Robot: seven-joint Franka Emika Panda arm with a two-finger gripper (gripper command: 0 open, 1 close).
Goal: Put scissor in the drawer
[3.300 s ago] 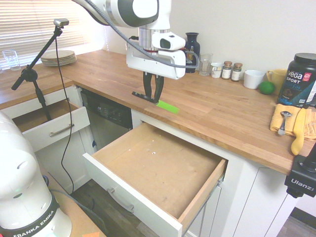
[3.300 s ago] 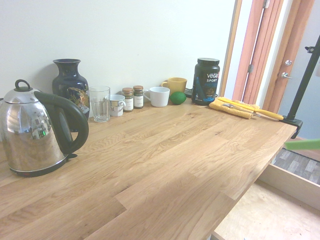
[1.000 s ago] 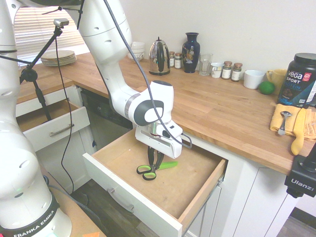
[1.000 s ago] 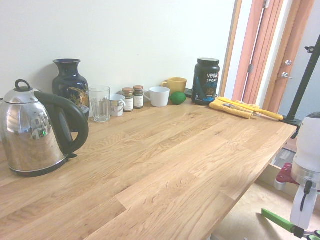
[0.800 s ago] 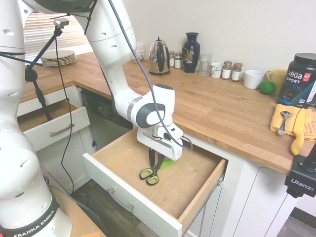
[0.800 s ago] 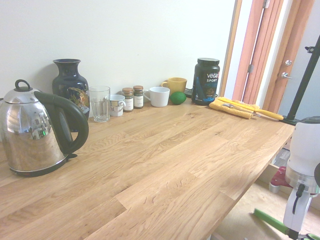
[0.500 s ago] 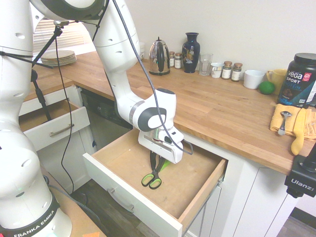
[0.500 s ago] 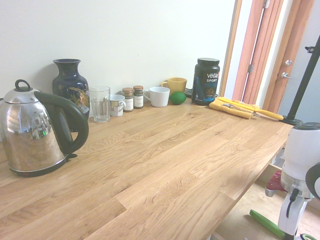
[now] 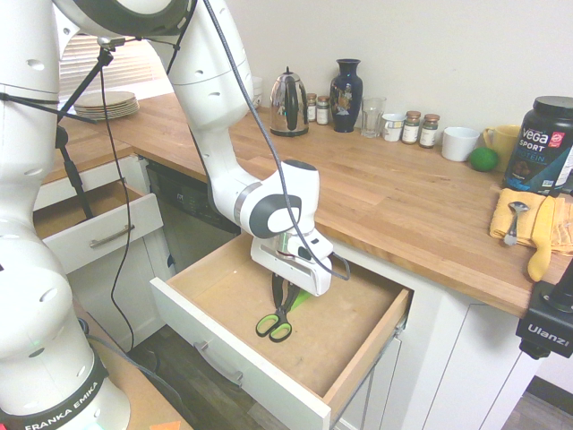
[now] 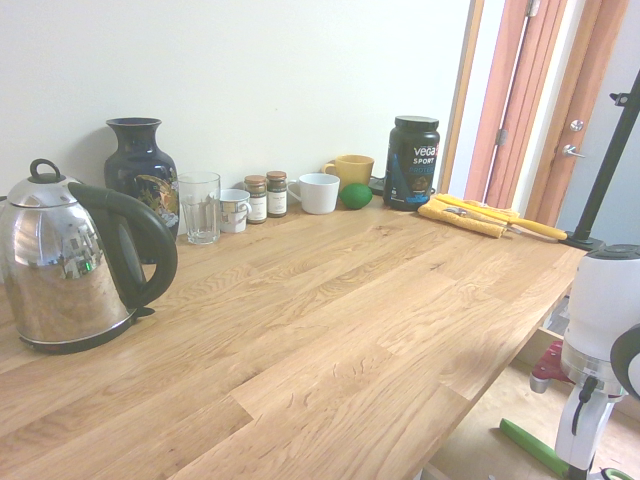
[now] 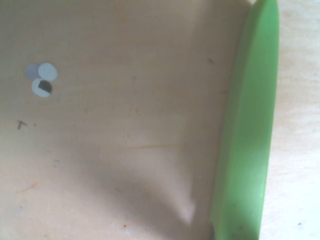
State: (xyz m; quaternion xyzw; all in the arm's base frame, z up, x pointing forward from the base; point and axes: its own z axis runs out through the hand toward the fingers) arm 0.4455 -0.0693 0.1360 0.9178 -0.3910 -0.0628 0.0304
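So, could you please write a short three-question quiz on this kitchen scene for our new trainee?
1. Multiple choice: what color is the blade cover on the scissors?
A) red
B) green
C) white
2. True or false: the gripper is inside the outline of the small drawer at the left of the first exterior view.
3. Fill in the blank: on the yellow cloth, beside the yellow peeled-banana-shaped item, lies a metal ____.

Key: 1. B; 2. false; 3. spoon
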